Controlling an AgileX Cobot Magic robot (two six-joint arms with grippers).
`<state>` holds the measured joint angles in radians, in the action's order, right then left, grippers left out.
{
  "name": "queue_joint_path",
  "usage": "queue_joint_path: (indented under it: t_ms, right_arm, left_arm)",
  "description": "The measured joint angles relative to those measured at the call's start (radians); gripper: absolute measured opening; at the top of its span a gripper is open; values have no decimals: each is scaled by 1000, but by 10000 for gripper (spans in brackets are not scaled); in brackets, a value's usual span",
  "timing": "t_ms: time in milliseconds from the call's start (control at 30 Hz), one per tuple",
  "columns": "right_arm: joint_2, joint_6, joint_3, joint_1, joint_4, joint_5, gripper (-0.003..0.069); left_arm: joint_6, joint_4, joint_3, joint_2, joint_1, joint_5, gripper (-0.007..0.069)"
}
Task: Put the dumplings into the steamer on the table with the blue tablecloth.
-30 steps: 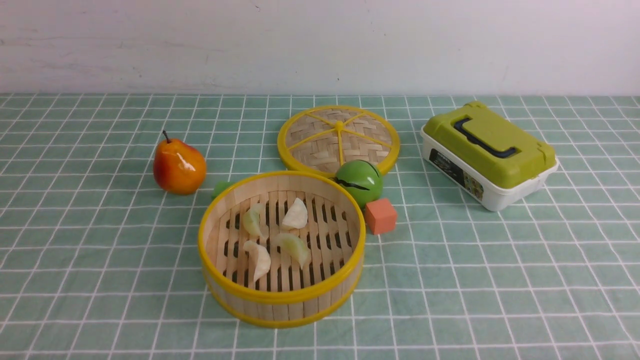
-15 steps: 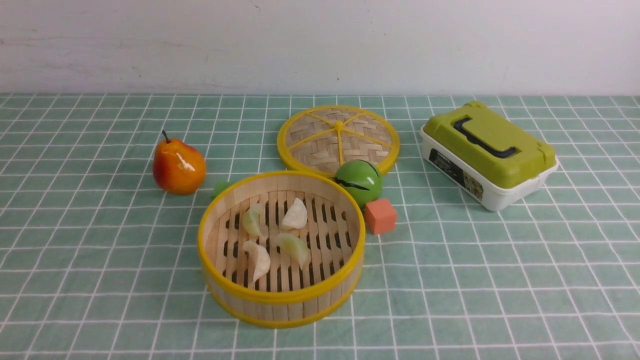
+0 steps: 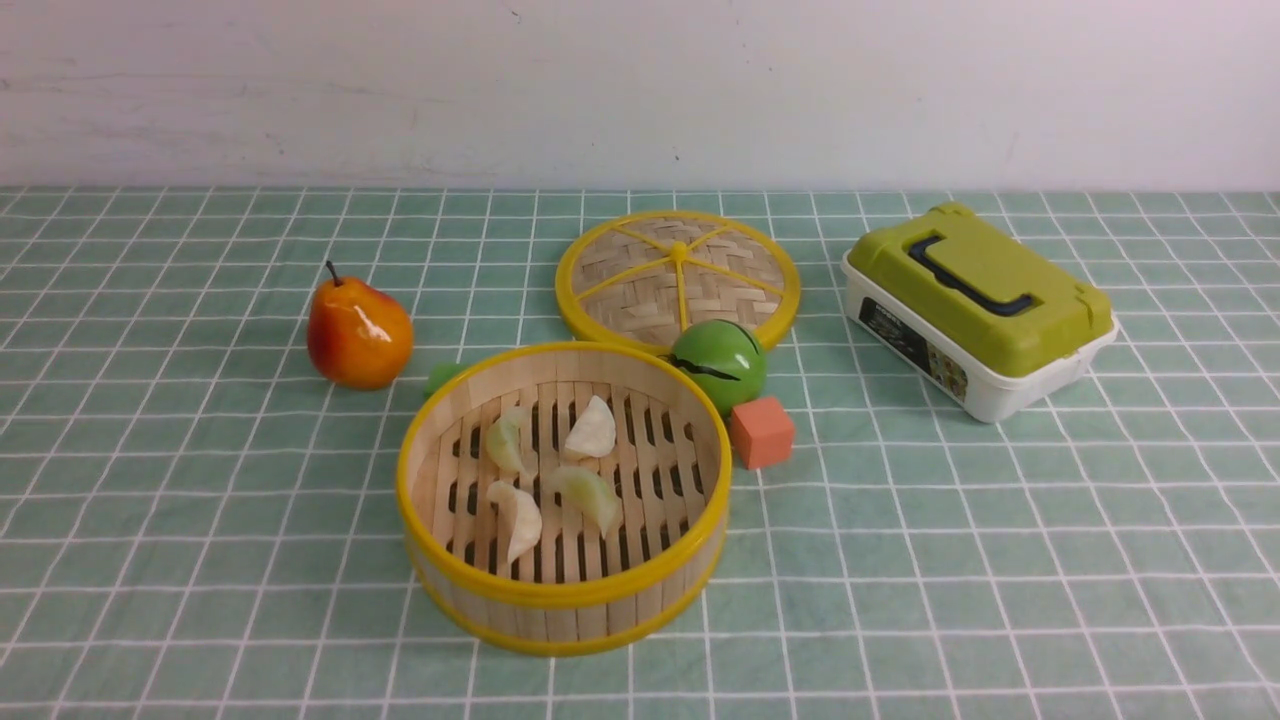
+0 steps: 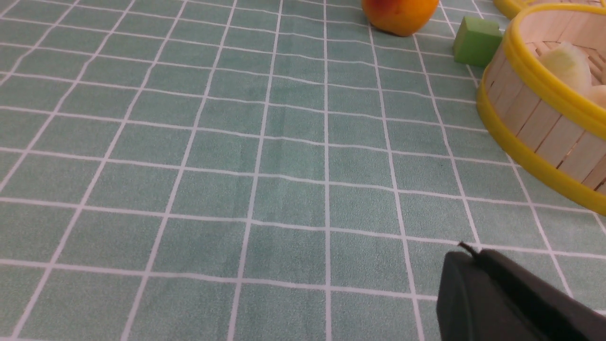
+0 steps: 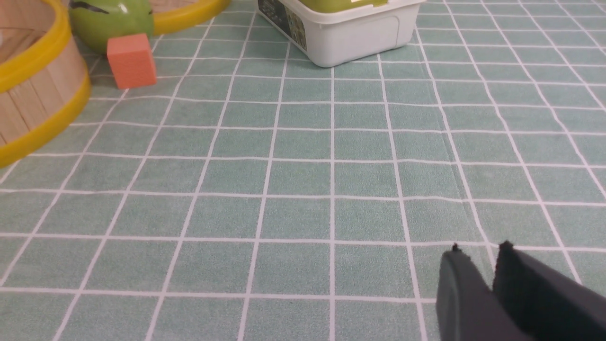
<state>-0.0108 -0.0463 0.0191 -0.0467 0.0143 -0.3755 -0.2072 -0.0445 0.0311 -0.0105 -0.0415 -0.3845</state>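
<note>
The steamer [image 3: 560,595] stands at the middle of the table on the blue tablecloth [image 3: 950,560]. Several pale dumplings [image 3: 592,430] lie on its slatted floor. Neither arm shows in the front view. In the left wrist view my left gripper [image 4: 468,251] is shut and empty, hovering over bare cloth with the steamer [image 4: 535,128] and a dumpling [image 4: 565,66] some way off. In the right wrist view my right gripper [image 5: 479,248] stands open by a narrow gap with nothing in it, over bare cloth away from the steamer [image 5: 33,94].
A pear [image 3: 358,335] and a small green cube [image 3: 443,377] sit left of and behind the steamer. Behind it lie the woven lid [image 3: 640,270], a green ball-like thing [image 3: 720,362] and an orange cube [image 3: 761,431]. A green-lidded white box [image 3: 975,305] stands at the right.
</note>
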Motion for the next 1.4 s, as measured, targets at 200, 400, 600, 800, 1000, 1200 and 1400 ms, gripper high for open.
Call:
queue_joint_path:
  t_ms: [200,400,600,800,1000,1200,1400]
  right_arm:
    - [0,0,0,0,0,0,114]
    - [0,0,0,0,1,0,118]
    - [0,0,0,0,1,0,127]
    - [0,0,0,0,1,0,134]
    - [0,0,0,0,1,0,142]
    - [0,0,0,0,1,0,150]
    - [0,0,0,0,1,0,158]
  left_arm:
    - [0,0,0,0,0,0,-14]
    - [0,0,0,0,0,0,-14]
    - [0,1,0,0,0,0,-13]
    - [0,1,0,0,0,0,-9]
    - [0,1,0,0,0,0,-3]
    - [0,1,0,0,0,0,-1]
    - [0,1,0,0,0,0,4]
